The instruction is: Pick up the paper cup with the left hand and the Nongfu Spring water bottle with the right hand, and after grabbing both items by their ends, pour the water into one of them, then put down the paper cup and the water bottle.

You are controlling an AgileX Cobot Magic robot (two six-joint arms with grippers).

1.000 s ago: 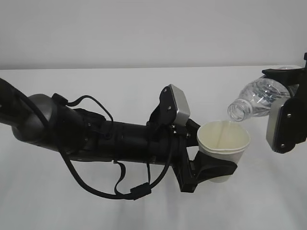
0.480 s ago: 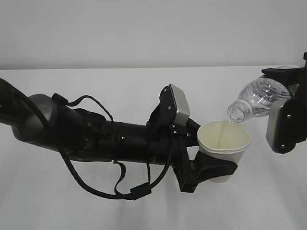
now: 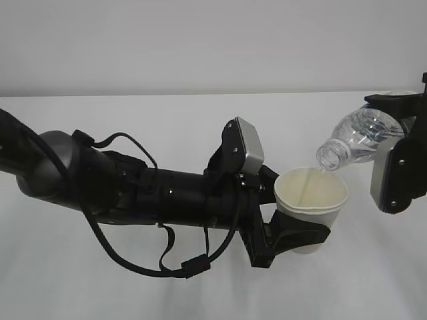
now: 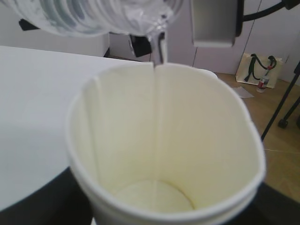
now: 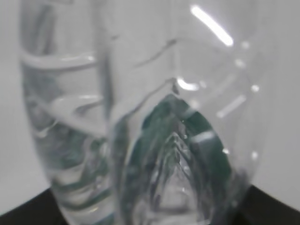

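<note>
Left black gripper (image 3: 293, 237) is clamped round the small white paper cup (image 3: 311, 197), mouth up to catch. Right black gripper (image 3: 400, 157) grips the tilted clear ribbed plastic bottle (image 3: 357, 137), neck over the rim so water (image 4: 157, 117) trickles in.

exterior: slanted down, near | wrists: close on cup (image 4: 164, 140), bottle (image 5: 140, 117)

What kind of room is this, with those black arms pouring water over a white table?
Probably a robotics lab or test room. A bare white table stands against a blank wall, purely as a work surface. Past the paper cup, the left wrist view shows a wooden floor, a tote bag and black stand legs, likely equipment.
</note>
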